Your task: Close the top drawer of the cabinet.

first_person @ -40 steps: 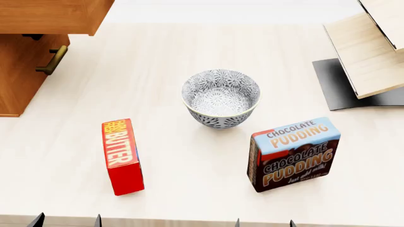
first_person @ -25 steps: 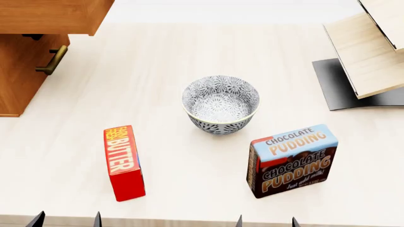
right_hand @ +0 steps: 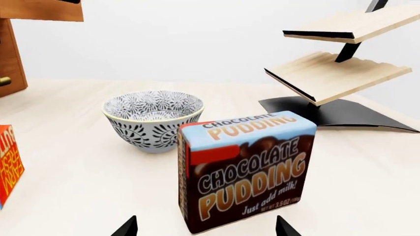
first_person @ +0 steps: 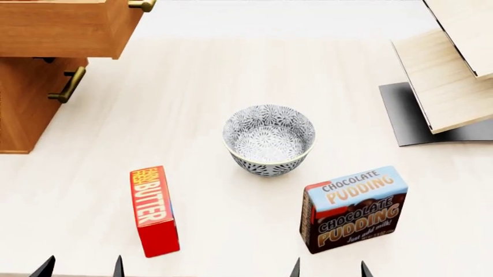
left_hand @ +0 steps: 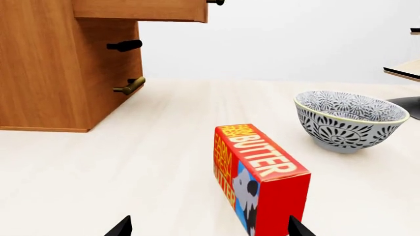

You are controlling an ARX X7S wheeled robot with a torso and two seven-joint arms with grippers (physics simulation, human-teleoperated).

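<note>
The orange-brown wooden top drawer [first_person: 62,29] stands pulled out of the orange-brown wooden cabinet [first_person: 27,109] at far left. Left gripper [first_person: 81,267] and right gripper [first_person: 329,268] are both spread wide, holding nothing.

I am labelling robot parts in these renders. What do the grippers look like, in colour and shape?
Only fingertips show: the left gripper and right gripper each appear as two small, dark, pointed wedges at the picture edge. No cables, markings or arm links are visible.

red box [first_person: 154,218] "BUTTER", brown box [first_person: 354,209] "CHOCOLATE PUDDING"
</note>
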